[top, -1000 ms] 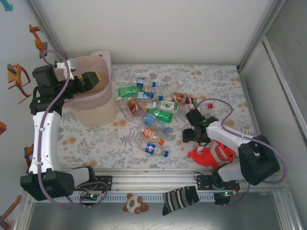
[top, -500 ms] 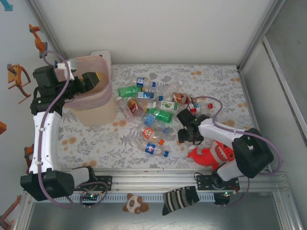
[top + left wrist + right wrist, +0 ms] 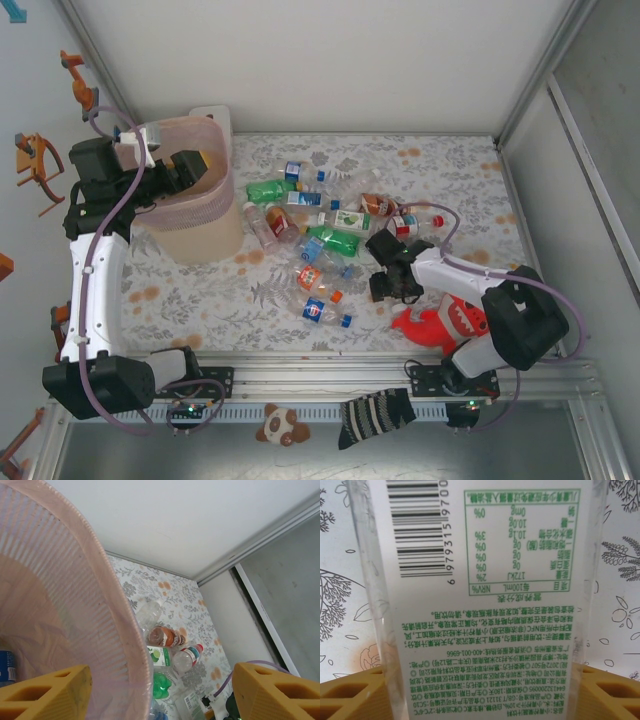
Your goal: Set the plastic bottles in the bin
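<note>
**Top external, left wrist and right wrist: one arm at the bin, the other at a bottle**

Top external view: the bin [image 3: 215, 195] stands at the far left of the flowered table [image 3: 450, 170]. The left gripper [image 3: 190, 165] hangs over the bin's rim. The plastic bottles [image 3: 320, 225] lie in a loose heap at mid-table, just right of the bin. The right gripper [image 3: 392, 288] is down at the near right edge of that heap, with a red plush toy [image 3: 445, 322] just beside its arm.

Left wrist view: the left gripper [image 3: 160, 690] has its yellow fingers [image 3: 45, 692] far apart with nothing clamped. The bin's pink ribbed wall [image 3: 115, 610] shows between them, and both fingers are over the bin's opening. Beyond the rim, a red-labelled bottle [image 3: 165, 636] and a red-capped bottle [image 3: 187, 658] lie on the table.

Right wrist view: a clear bottle [image 3: 485, 630] with a white printed label lies on the table between the fingers [image 3: 350, 692] of the right gripper [image 3: 480, 695]. The pads sit close at both of its sides. I cannot tell whether they are pressing on it.
</note>
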Robot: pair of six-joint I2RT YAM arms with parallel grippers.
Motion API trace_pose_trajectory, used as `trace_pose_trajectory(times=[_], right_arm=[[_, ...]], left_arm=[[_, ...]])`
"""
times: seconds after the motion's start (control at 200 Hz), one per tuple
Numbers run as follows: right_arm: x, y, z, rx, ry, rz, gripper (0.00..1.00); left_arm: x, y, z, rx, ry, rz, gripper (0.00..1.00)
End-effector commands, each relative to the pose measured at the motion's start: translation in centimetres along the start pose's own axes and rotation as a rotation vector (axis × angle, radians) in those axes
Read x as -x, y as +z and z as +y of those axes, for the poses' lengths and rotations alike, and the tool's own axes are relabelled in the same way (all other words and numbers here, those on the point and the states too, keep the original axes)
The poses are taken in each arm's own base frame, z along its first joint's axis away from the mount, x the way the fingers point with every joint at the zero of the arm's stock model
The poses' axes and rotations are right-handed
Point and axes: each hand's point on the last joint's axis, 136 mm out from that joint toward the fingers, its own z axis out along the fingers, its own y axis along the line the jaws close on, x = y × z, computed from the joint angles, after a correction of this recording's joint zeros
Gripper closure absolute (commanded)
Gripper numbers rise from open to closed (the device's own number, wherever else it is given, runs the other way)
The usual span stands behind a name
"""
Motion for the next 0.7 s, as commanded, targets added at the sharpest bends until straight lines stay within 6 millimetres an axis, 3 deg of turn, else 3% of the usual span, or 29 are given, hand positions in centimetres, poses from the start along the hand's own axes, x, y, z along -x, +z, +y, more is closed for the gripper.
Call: trace_pose_trajectory(times=[0.0,0.175,0.34,0.551,0.696], right_arm=[[0.6,-0.7,-0.1,-0.022,-0.010,-0.013,0.29],[1.4,-2.1,-0.2,-0.018,-0.003,-0.067,0.33],[2.9,-4.8,0.1,0.025,-0.003,-0.184,0.35],[5.5,-10.7,1.0,0.148,-0.024,-0.425,0.37],[7.2,-16.0,2.5,0.288,-0.071,-0.620,0.38]], left_arm=[[0.1,-0.4,-1.2,-0.038,0.020,-0.013,0.27],[0.2,-0.5,-1.9,-0.049,0.024,-0.015,0.27],[-0.1,-0.3,-3.2,-0.079,0.049,-0.006,0.29],[-0.4,0.2,-6.1,-0.149,0.093,0.009,0.29],[-0.7,0.3,-8.3,-0.221,0.127,0.022,0.29]])
